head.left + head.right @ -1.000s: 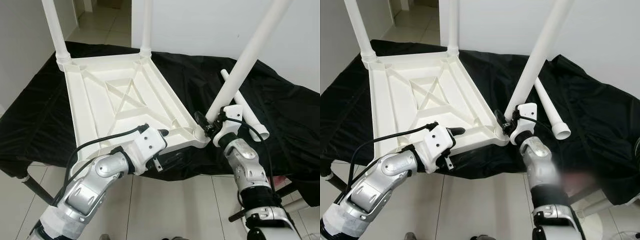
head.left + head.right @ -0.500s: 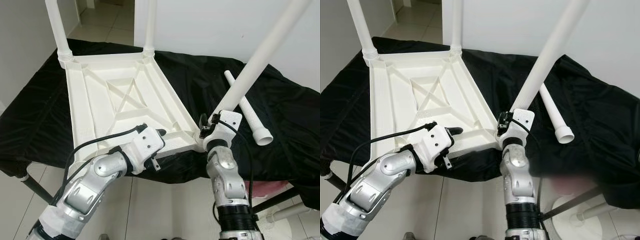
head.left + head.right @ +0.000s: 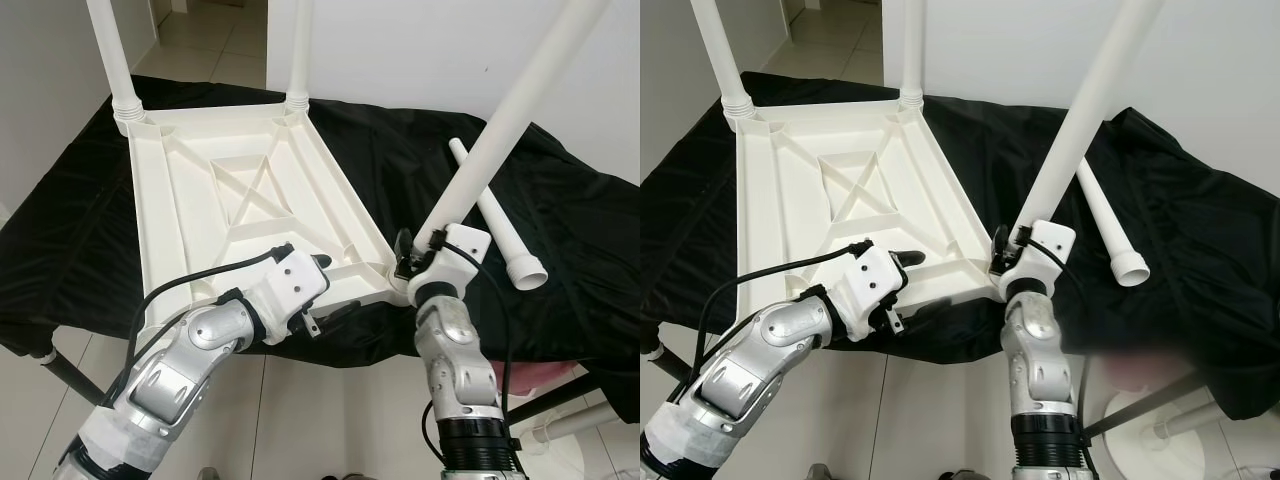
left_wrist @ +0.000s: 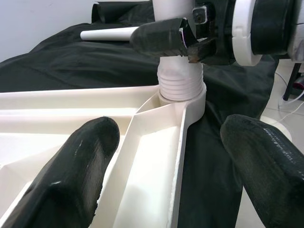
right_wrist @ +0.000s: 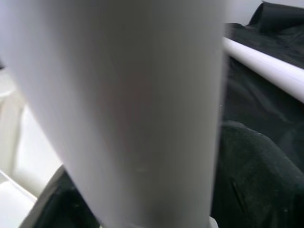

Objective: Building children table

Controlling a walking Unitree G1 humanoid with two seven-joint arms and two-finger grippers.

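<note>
A table covered with a black cloth (image 3: 560, 230) carries the parts. On the cloth lies the upside-down white plastic tabletop (image 3: 240, 205), its near edge overhanging the cloth's front just by the left gripper (image 3: 330, 290). A loose white leg (image 3: 495, 215) lies flat on the cloth, beyond the right gripper (image 3: 408, 262).

White tabletop (image 3: 230, 200), black cloth (image 3: 590, 230).

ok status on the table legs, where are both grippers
Right gripper clamped on third leg at near corner socket. Left gripper open, straddling tabletop edge. Fourth leg loose on black cloth.
</note>
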